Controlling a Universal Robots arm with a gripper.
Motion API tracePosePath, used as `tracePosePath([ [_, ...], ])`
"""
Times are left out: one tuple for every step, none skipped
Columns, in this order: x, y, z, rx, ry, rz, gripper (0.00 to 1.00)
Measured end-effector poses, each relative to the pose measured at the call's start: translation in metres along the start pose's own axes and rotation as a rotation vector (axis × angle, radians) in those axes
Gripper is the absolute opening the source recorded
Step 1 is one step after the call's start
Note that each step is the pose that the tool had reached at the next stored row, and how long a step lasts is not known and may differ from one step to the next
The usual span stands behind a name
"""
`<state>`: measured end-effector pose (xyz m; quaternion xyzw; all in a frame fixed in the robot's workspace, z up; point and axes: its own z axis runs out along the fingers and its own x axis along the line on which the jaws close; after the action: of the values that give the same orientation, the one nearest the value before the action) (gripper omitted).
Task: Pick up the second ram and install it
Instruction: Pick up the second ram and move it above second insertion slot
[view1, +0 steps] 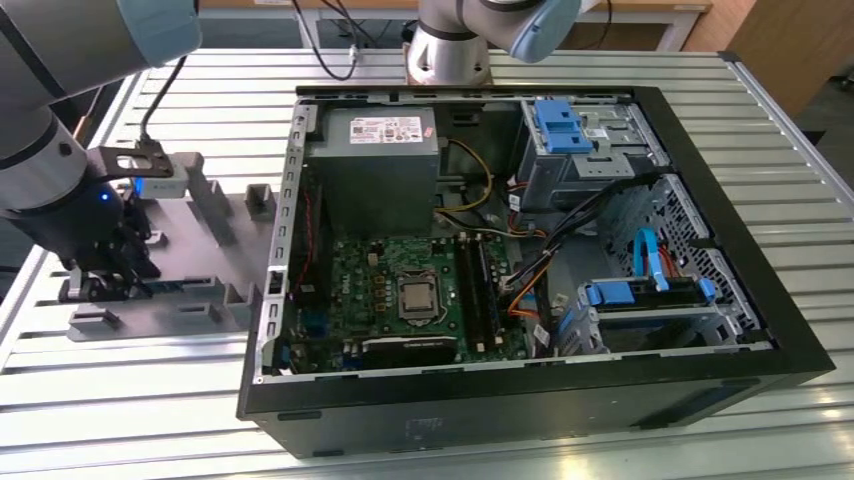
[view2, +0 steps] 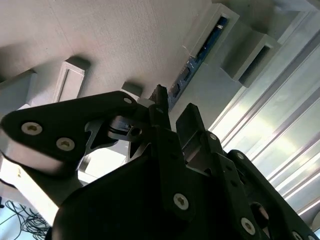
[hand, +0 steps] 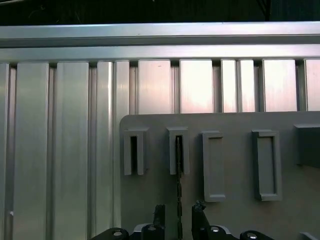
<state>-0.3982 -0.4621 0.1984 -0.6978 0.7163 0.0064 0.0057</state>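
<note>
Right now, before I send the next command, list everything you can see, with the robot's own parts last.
second ram: one, blue-green, on edge in the holder's slots
holder: one, grey, on the table, at the exterior view's left of the computer case
computer case: one, black, open, mid-table
motherboard: one, green, inside the case
power supply: one, grey, inside the case
drive-bay latches: two, bright blue, in the case toward the exterior view's right
table: one, silver, slatted, under everything
arm: one, grey with light-blue caps, over the holder
gripper: one, black, open, astride the second ram
</note>
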Motion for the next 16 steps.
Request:
tracePosePath([
  [0.0000, 0.0000, 0.0003, -0.0001, 0.0001, 0.000, 0.35],
  [0.0000, 0.0000, 0.0003, -0.0002, 0.0002, 0.000, 0.35],
  [0.0000, 0.0000, 0.0003, -0.0002, 0.0002, 0.000, 0.35],
  [0.0000, 0.0000, 0.0004, -0.0002, 0.0002, 0.000, 0.35],
  [0.0000, 0.0000, 0.0005, 0.0000, 0.0001, 0.000, 0.33],
  [0.0000, 0.0000, 0.0005, 0.0000, 0.0001, 0.000, 0.33],
  [0.0000, 0.0000, 0.0006, 0.0000, 0.0000, 0.000, 0.26],
  [0.0000, 0.0000, 0.0007, -0.0001, 0.0001, 0.000, 0.26],
  [0.0000, -0.0001, 0.0014, 0.0003, -0.0003, 0.000, 0.26],
  [0.0000, 0.0000, 0.0021, 0.0002, -0.0006, 0.000, 0.26],
  [0.0000, 0.0001, 0.0029, 0.0000, -0.0023, 0.000, 0.26],
  [0.0001, 0.0001, 0.0039, -0.0002, -0.0058, 0.000, 0.26],
  [0.0001, 0.0000, 0.0049, -0.0003, -0.0095, 0.000, 0.26],
  [0.0001, 0.0000, 0.0060, -0.0003, -0.0122, 0.000, 0.26],
  [0.0001, 0.0000, 0.0069, -0.0004, -0.0141, 0.000, 0.26],
  [0.0001, 0.0001, 0.0075, -0.0003, -0.0145, 0.000, 0.26],
])
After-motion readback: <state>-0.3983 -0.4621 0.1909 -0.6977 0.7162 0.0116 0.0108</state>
